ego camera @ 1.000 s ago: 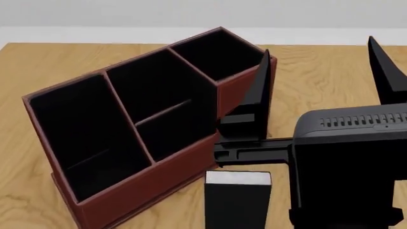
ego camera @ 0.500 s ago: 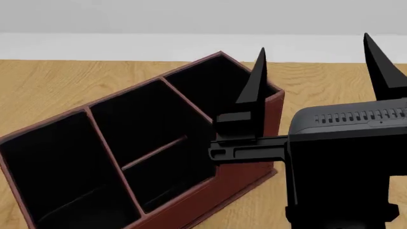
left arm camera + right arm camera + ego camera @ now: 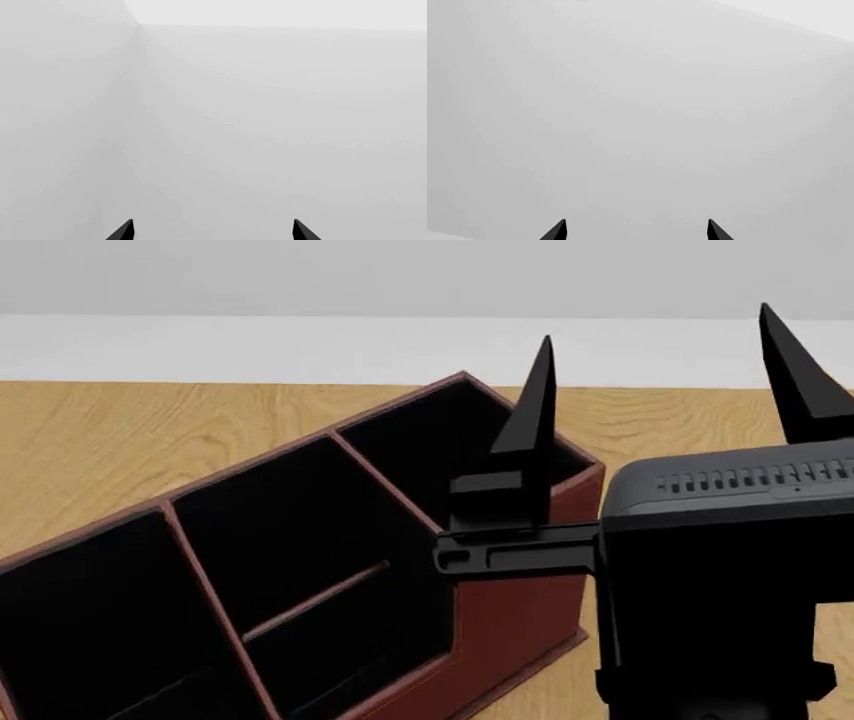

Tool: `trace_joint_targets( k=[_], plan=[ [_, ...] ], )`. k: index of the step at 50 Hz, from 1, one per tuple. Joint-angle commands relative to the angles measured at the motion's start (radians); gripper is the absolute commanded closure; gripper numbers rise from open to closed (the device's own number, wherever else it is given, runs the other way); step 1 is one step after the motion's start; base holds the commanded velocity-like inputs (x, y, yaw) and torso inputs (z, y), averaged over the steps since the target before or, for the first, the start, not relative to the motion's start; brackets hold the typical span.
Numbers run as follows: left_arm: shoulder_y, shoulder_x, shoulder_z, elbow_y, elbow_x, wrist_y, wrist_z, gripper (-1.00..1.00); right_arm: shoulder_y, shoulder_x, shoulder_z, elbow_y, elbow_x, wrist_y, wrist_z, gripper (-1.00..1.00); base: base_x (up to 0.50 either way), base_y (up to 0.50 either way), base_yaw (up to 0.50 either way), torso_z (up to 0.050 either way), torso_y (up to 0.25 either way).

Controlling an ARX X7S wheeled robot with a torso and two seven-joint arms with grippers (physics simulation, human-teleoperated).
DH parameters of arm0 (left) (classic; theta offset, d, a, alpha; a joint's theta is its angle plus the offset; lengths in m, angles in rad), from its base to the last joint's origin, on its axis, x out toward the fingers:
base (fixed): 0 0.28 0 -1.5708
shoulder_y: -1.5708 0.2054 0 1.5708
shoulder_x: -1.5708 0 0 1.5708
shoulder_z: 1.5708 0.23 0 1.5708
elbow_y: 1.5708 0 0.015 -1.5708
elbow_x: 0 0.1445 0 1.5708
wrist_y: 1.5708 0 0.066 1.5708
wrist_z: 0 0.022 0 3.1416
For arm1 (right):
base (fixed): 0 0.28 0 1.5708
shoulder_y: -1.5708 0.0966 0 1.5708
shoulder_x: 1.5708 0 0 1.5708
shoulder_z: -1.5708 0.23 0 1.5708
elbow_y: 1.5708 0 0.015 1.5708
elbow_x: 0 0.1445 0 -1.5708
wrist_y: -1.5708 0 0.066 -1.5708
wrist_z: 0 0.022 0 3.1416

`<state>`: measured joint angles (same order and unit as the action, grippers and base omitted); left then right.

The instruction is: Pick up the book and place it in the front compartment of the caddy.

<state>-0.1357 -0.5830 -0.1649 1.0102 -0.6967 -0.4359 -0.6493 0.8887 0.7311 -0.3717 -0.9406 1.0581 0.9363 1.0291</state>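
I find no book in any current view, so I cannot tell where it lies. The dark-red caddy sits skewed on the wooden table, its three black sections empty. My right gripper hangs raised beside the caddy's far end, fingers spread wide, holding nothing; the left gripper shows two parted tips against blank wall.

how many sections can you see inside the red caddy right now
3 in the caddy: far one behind the right gripper, a middle one split by a low bar, a near one cut off by the frame.
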Motion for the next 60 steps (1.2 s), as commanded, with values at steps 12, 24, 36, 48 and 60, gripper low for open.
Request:
trace_joint_targets(
  k=[12,24,36,48,60],
  plan=[
    [0.039,-0.029,-0.027,0.014,-0.028,0.045,-0.025,-1.0,0.542,-0.01,-0.012,0.269,0.432,0.242,-0.124,-1.0,0.0,0.0,0.0,0.0,0.0],
    [0.078,-0.048,-0.056,0.017,-0.043,0.094,-0.037,-1.0,0.931,-0.016,-0.205,0.569,0.499,0.563,-0.446,-1.0,0.0,0.0,0.0,0.0,0.0],
    [0.091,-0.058,-0.055,0.009,-0.044,0.125,-0.045,-1.0,1.349,-0.057,-0.757,0.677,0.319,0.622,-1.09,-1.0,0.0,0.0,0.0,0.0,0.0],
    [0.127,-0.073,-0.076,0.014,-0.053,0.159,-0.055,-1.0,1.462,-0.131,-1.037,0.619,0.144,0.59,-1.509,-1.0,0.0,0.0,0.0,0.0,0.0],
    [0.118,-0.076,-0.047,-0.006,-0.045,0.174,-0.056,-1.0,1.461,-0.137,-1.083,0.533,-0.034,0.585,-1.794,-1.0,0.0,0.0,0.0,0.0,0.0]
  ],
)
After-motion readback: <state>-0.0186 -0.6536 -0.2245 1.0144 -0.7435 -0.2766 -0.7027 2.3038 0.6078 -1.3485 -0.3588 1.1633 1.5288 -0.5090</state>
